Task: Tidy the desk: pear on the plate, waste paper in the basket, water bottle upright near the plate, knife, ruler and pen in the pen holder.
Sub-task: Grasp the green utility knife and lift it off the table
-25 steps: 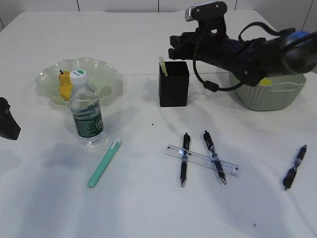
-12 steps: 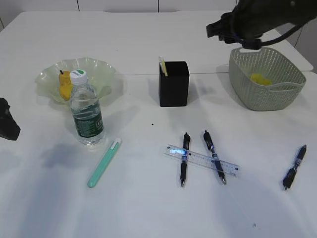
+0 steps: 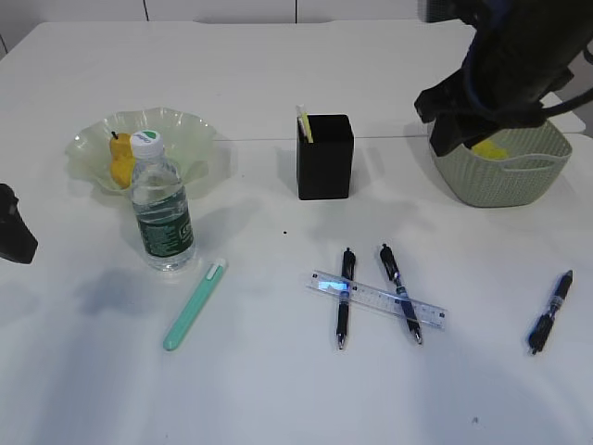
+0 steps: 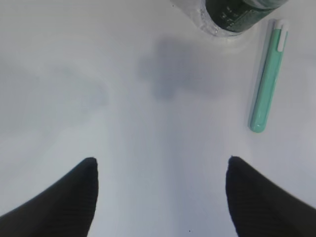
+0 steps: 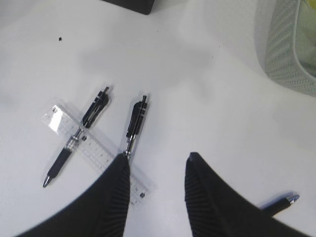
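Ruler (image 3: 377,300) lies flat across two pens (image 3: 344,297) at table centre, 6 o'clock from the pen holder (image 3: 325,157). Third pen (image 3: 550,311) at 3 o'clock, apart. Knife (image 3: 195,303) at 5 o'clock of upright bottle (image 3: 160,202). Pear (image 3: 121,158) on plate (image 3: 185,130). Yellow paper (image 3: 491,148) in basket (image 3: 519,176). Right gripper (image 5: 157,168) part open, empty, over ruler. Left gripper (image 4: 160,170) wide open, empty.

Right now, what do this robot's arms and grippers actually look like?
Both are matte black. The right arm is bulky, with black cables looping along it. Each gripper, left gripper and right gripper, ends in two broad, tapering fingers with finely ribbed inner faces. No markings show.
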Controlling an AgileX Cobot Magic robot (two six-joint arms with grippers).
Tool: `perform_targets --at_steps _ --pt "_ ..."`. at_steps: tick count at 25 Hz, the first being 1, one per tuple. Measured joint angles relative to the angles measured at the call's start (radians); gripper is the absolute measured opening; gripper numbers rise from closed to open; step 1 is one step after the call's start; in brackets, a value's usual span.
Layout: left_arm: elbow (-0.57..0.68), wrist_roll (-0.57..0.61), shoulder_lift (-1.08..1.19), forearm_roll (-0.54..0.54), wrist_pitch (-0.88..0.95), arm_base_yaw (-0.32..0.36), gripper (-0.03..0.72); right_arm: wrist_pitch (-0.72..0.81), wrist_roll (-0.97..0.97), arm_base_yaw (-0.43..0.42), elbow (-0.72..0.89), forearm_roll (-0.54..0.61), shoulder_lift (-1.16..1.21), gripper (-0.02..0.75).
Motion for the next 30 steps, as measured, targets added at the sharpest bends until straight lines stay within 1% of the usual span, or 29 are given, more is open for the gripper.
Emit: perform_targets --at_steps 5,10,15,17,21,26,30 --pt "0.000 0.000 0.000 0.000 0.005 0.000 0.573 0.005 -0.007 -0.014 0.160 0.029 -0.131 0.283" --pt "0.000 0.009 0.000 -0.002 0.013 0.000 0.573 0.001 -0.007 -0.086 0.338 0.090 -0.238 0.283" --pt "0.000 0.024 0.000 -0.019 0.015 -0.010 0.573 0.004 -0.009 -0.159 0.423 0.117 -0.287 0.283" --pt "0.000 0.028 0.000 -0.019 0.015 -0.042 0.573 0.004 -0.009 -0.172 0.450 0.131 -0.298 0.283" --pt "0.000 0.030 0.000 -0.007 0.003 -0.151 0.573 0.011 -0.009 -0.174 0.489 0.162 -0.308 0.290" --pt "0.000 0.031 0.000 -0.006 -0.024 -0.282 0.573 0.009 -0.011 -0.174 0.536 0.162 -0.316 0.331" --pt "-0.014 0.024 0.016 -0.006 -0.062 -0.342 0.573 0.001 -0.011 -0.174 0.541 0.162 -0.316 0.337"
